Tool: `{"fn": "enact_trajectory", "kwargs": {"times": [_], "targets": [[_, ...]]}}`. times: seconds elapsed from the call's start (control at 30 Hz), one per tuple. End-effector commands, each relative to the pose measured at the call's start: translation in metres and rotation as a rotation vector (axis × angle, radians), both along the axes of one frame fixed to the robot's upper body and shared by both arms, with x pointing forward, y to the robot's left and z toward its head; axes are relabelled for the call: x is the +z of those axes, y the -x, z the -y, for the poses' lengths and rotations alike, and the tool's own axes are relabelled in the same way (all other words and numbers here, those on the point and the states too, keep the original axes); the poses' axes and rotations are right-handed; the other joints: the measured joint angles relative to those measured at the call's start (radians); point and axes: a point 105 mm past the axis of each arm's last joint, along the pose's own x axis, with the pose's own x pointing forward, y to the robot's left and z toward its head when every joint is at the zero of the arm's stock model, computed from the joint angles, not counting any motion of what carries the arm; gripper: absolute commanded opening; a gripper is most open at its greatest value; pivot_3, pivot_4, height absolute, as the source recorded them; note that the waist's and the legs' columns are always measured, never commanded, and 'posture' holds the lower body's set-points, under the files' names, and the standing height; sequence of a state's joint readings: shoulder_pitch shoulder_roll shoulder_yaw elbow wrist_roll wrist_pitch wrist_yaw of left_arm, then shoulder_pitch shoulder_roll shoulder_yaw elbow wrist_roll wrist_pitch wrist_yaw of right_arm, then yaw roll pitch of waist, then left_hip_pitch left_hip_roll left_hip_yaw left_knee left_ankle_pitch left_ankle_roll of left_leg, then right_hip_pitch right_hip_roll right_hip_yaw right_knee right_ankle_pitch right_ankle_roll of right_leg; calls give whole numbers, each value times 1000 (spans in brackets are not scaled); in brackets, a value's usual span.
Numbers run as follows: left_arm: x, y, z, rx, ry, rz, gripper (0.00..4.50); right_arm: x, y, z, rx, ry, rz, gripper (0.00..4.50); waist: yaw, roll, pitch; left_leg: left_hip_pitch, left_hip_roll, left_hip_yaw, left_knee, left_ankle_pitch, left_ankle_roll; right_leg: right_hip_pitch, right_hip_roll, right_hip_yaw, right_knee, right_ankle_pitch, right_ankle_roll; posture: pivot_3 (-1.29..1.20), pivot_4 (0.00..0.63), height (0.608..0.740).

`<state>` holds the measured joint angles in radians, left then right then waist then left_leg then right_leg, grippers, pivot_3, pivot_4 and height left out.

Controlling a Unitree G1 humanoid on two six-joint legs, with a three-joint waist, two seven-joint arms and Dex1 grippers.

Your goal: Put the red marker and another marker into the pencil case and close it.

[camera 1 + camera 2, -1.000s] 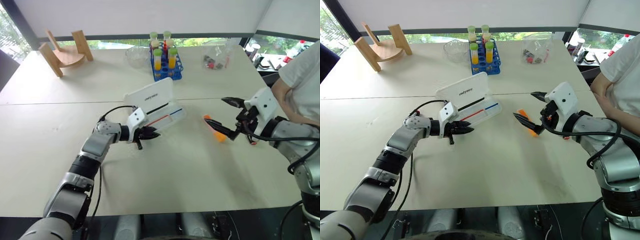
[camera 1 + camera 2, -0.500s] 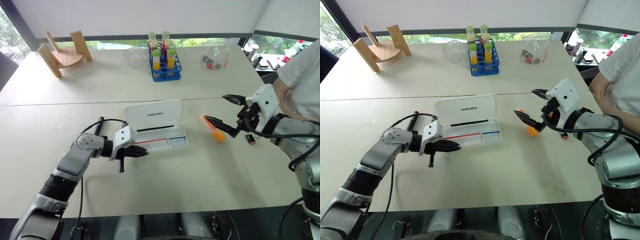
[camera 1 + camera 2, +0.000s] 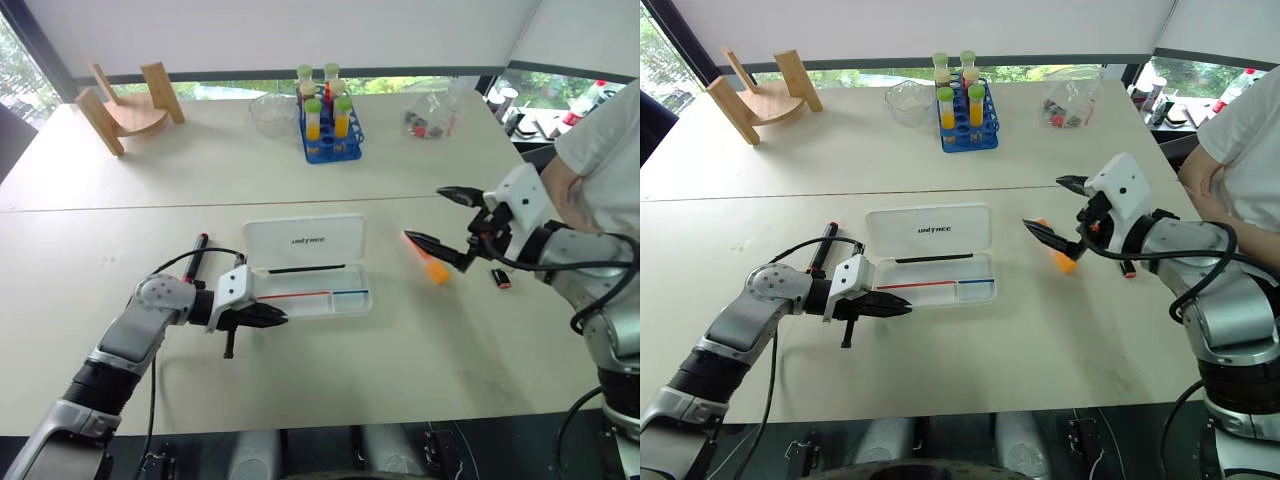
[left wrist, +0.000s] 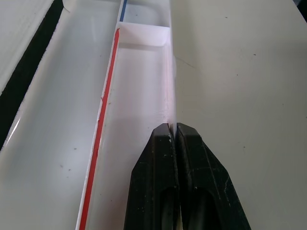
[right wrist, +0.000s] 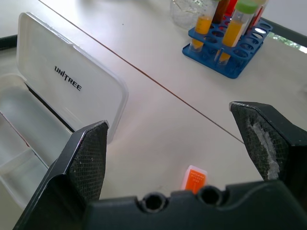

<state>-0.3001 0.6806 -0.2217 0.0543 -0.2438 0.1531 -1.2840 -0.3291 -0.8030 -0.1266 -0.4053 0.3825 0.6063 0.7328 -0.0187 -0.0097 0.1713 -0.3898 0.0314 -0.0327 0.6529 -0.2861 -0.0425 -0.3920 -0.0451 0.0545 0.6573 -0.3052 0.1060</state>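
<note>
Pale table (image 3: 330, 380), open pencil case (image 3: 312, 275), orange marker (image 3: 430, 262), red marker (image 3: 194, 255), blue test-tube rack (image 3: 330, 140), wooden stand (image 3: 125, 105)

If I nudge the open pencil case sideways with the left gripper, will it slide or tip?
The pencil case looks thin, translucent and nearly empty, so probably light: it should slide easily. Its lid lies open flat, so tipping seems unlikely. The shut left gripper sits at the case's near edge.

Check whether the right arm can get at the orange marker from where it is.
Probably yes: the right gripper hangs with jaws wide well above the orange marker, with bare table around it.
</note>
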Motion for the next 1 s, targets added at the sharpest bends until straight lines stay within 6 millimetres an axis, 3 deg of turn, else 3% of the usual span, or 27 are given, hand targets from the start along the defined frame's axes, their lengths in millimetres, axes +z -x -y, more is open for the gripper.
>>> {"fn": "enact_trajectory", "kwargs": {"times": [0.03,0.23,0.27,0.5,0.57,0.63,0.7,0.8,0.87,1.0], "targets": [[-1,0,-6,21,-2,-9,1415,13,0,-1,12,13,55,4500,2,0,0,0,0,0,0,0,0,0,0,0,0,0,0,0,150,740],[34,2,-6,27,83,84,4289,12,0,-1,25,14,40,4500,3,-1,1,0,0,0,1,0,0,-1,0,0,3,0,0,0,150,740],[42,4,-6,28,101,99,4410,11,0,0,28,12,33,4500,3,-1,1,0,0,0,1,0,0,-1,0,0,3,0,0,0,150,740],[89,22,-20,125,152,171,4410,6,4,-1,60,8,-15,4500,2,0,1,-1,0,0,1,0,0,-2,0,0,3,0,0,0,150,740],[106,23,-44,266,179,167,4410,5,3,-3,69,4,-19,4500,-2,-1,2,-1,0,0,1,0,0,-2,0,0,4,0,0,0,150,740],[115,11,-83,532,198,181,4410,5,2,-5,79,-2,-20,4500,-2,-1,2,-1,1,0,1,0,0,-2,0,1,4,0,0,0,150,740],[111,-4,-122,793,171,219,4410,5,0,-6,83,-2,-16,4500,0,0,2,0,1,-1,1,0,0,-2,0,0,4,0,0,0,150,740],[97,-20,-156,1069,153,224,4410,5,-4,-8,92,-4,-12,4500,5,0,2,0,0,-1,1,0,0,-1,0,0,5,0,0,0,150,740],[84,-27,-163,1160,145,187,4410,7,-5,-10,101,-6,-7,4500,7,-1,2,0,-1,-1,2,0,0,-1,-1,0,5,0,0,0,150,740],[58,-38,-151,1235,188,57,4410,9,-8,-11,106,-4,0,4500,8,-2,3,-1,0,-1,4,0,0,-1,-1,0,5,0,0,0,150,740]]}}
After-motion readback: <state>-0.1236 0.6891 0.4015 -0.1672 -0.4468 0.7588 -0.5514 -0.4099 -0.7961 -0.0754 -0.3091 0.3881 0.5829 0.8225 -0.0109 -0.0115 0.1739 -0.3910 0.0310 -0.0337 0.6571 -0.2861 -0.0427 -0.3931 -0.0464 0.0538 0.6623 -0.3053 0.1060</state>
